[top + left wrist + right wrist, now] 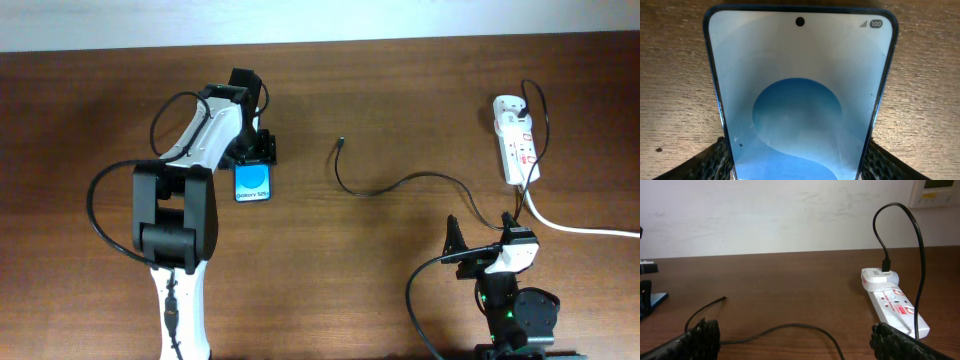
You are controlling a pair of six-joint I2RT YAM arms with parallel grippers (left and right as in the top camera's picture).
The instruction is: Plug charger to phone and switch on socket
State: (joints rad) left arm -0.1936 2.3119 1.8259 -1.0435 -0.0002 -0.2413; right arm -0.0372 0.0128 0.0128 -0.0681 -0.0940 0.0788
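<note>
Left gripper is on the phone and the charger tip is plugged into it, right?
No. The left gripper is on the phone, but the charger tip is not plugged in: overhead shows it lying loose on the table, apart from the phone.

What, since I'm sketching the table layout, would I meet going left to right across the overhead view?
phone → charger's free tip → socket
</note>
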